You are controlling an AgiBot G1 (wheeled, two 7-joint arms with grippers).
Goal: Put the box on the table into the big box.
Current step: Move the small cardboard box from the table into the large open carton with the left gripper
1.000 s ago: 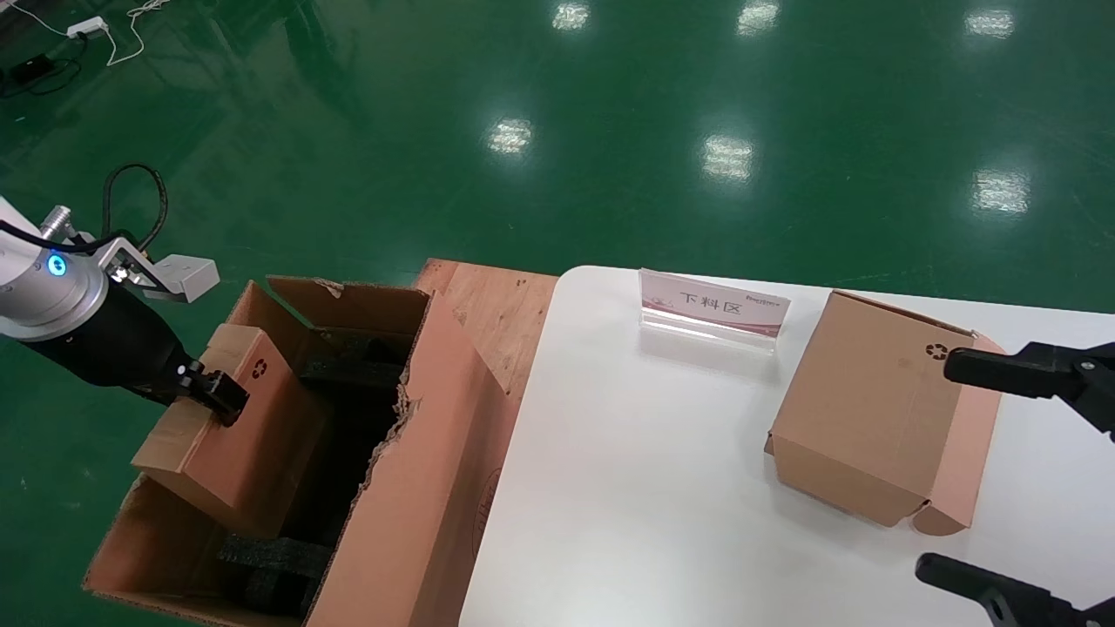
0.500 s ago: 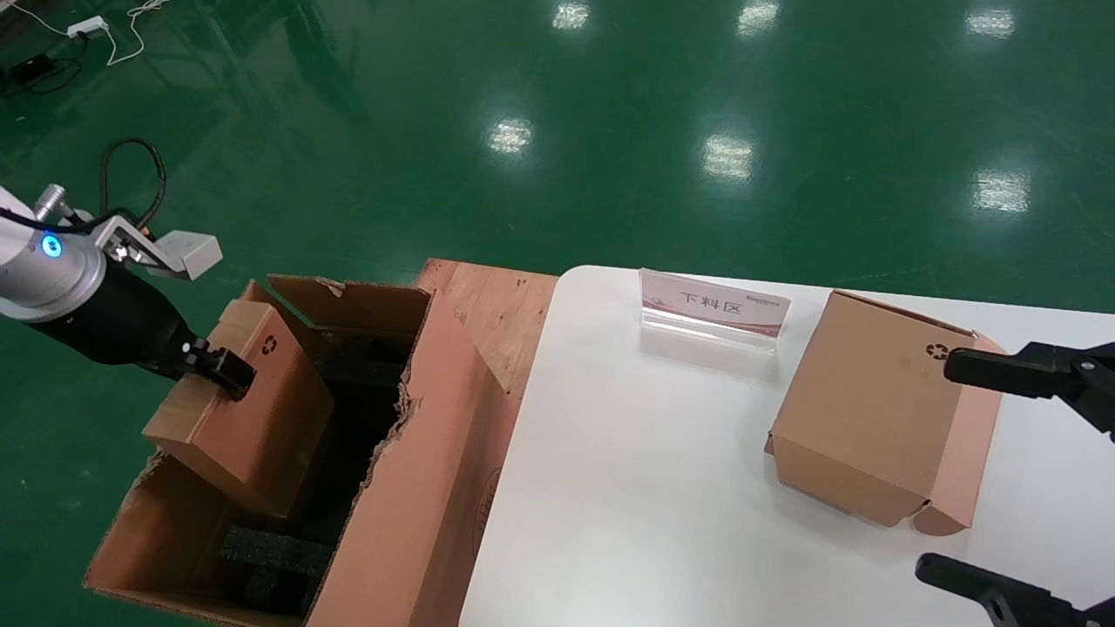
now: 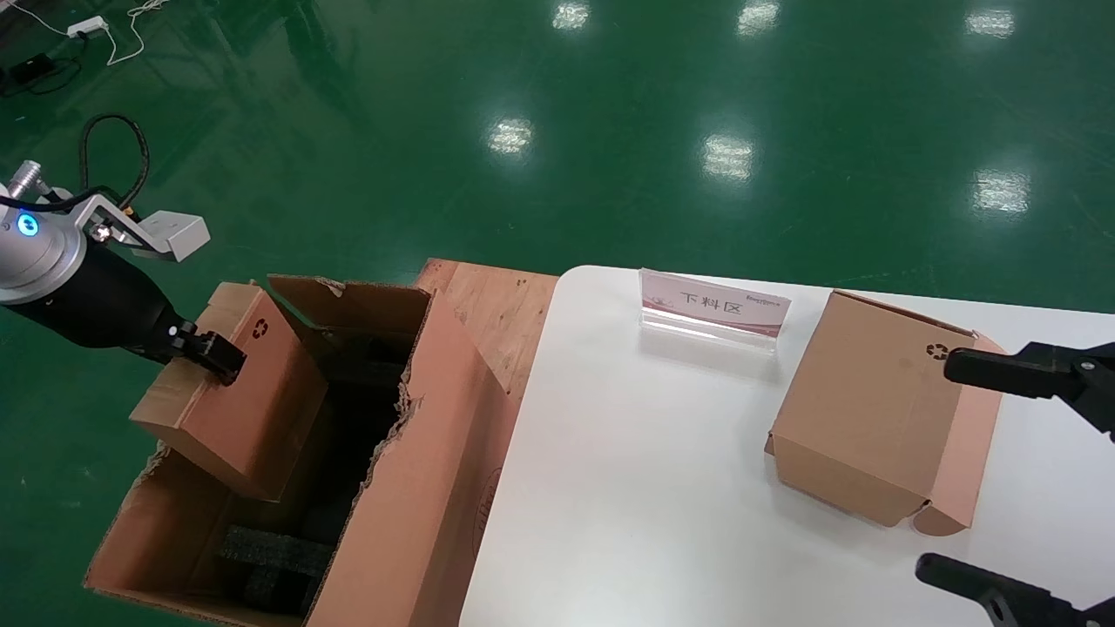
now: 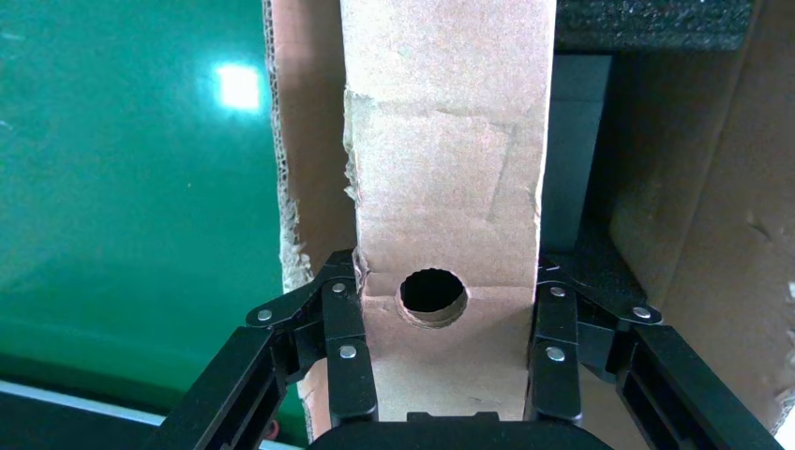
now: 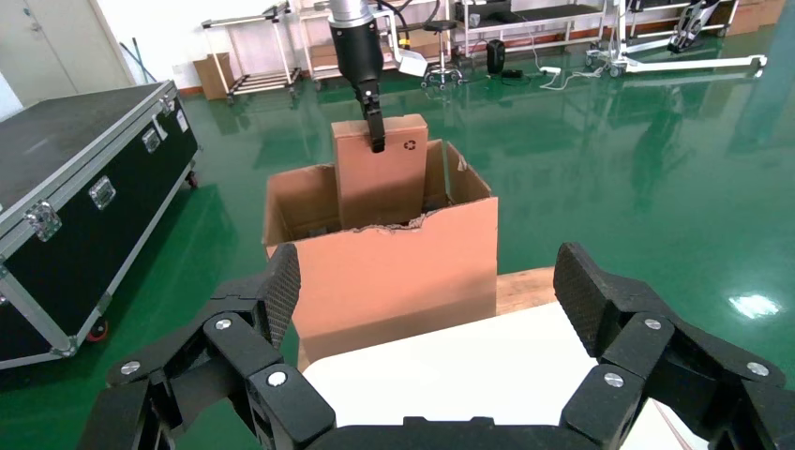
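Observation:
The box (image 3: 248,392), a flat brown carton with a recycling mark, hangs tilted over the left end of the big box (image 3: 435,418), its lower end inside the torn rim. My left gripper (image 3: 209,355) is shut on the box's upper narrow edge. In the left wrist view the box (image 4: 445,141) with a round hole sits between the fingers of the left gripper (image 4: 448,347), and black foam (image 4: 647,19) shows below. My right gripper (image 3: 936,466) stands open at the table's right. The right wrist view shows the box (image 5: 380,183) above the big box (image 5: 394,272).
A chunkier brown carton (image 3: 871,409) stands on the white table (image 3: 627,488) beside the right gripper's fingers. An acrylic sign (image 3: 714,305) stands at the table's back. A wooden pallet (image 3: 496,305) lies behind the big box. A black flight case (image 5: 75,187) is on the floor.
My left gripper has risen and drifted left with the box, lifting it higher out of the big box. The right arm has not moved.

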